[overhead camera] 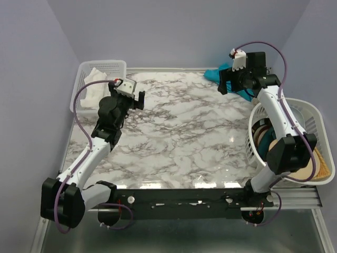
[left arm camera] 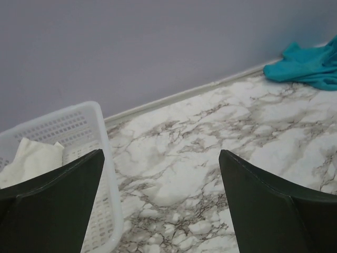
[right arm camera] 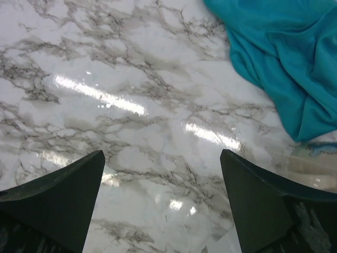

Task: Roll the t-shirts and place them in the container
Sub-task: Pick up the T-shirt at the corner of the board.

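Evidently at reach stage; no roll begun. Crumpled teal t-shirt (right arm camera: 284, 63) at far right corner of marble table (overhead camera: 179, 137), just beside right gripper (right arm camera: 160, 155), spread wide, empty. Left gripper (left arm camera: 160, 155) likewise wide, well apart, by white basket (left arm camera: 79, 113). Next, probably: pinch hem, drag centreward, flatten.

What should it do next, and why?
Probably the right gripper should reach and grip the t-shirt, then drag it to the middle of the table. It lies crumpled in the far right corner; that gripper hangs open close by, while the left gripper, also open, is far off.
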